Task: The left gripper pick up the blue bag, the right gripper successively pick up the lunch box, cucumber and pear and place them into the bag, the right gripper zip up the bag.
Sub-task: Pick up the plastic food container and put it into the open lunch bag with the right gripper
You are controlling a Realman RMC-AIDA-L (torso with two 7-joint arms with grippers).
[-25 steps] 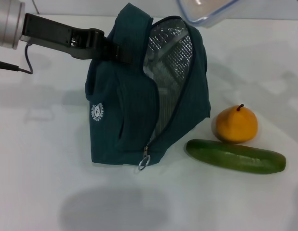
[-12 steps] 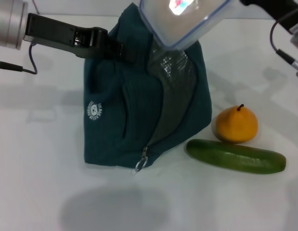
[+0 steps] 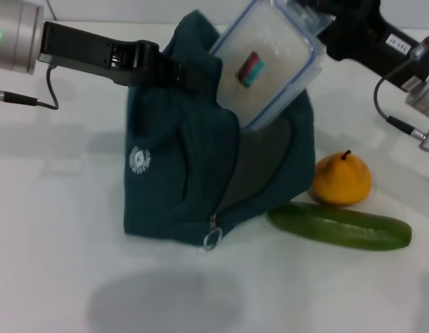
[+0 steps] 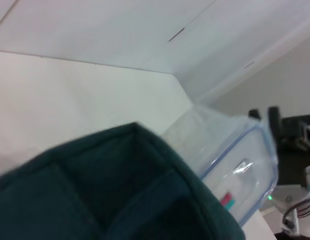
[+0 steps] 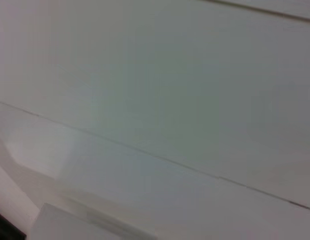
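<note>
Teal fabric fills the middle of the head view: the blue bag [image 3: 200, 152] stands on the white table [image 3: 62, 263], its top edge clamped by the left gripper [image 3: 174, 71], which reaches in from the left. The lunch box [image 3: 266, 66] hangs tilted in the bag's open mouth, lower end already inside, held at its upper corner by the right gripper [image 3: 312, 21] — closed on the box. The pear [image 3: 340, 179] sits right of the bag, the cucumber [image 3: 339, 225] just in front of it, its near end by the bag's base. The left wrist view adds the bag's rim [image 4: 119, 185] close up with the box [image 4: 235, 170] beside it; the right wrist view shows only pale, blurred surfaces.
</note>
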